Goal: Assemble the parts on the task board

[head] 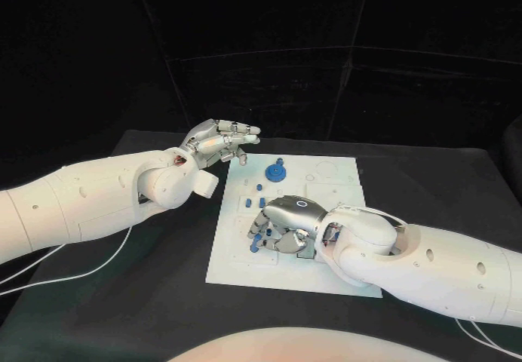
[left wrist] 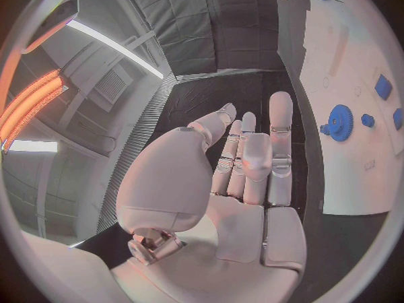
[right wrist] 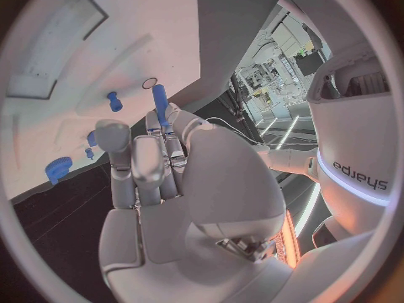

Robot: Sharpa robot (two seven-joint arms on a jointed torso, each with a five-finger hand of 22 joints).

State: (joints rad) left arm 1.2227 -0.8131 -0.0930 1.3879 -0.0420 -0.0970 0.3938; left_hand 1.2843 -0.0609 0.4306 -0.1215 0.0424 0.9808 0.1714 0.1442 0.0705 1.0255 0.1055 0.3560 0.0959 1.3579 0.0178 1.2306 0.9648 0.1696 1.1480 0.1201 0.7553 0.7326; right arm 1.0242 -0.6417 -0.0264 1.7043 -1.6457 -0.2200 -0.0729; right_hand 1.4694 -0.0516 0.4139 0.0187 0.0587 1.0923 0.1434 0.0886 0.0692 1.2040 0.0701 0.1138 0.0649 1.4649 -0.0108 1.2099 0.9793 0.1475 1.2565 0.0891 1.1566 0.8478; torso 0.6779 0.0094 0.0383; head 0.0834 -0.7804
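Parts lie on the task board mid-desk: a blue gear at its far end, small pegs nearer. They look light, rigid, slippery; I'd pinch them at the sides. My right robot hand pinches a blue pin over the board; left robot hand hovers by the board's far-left corner, fingers apart, holding nothing.
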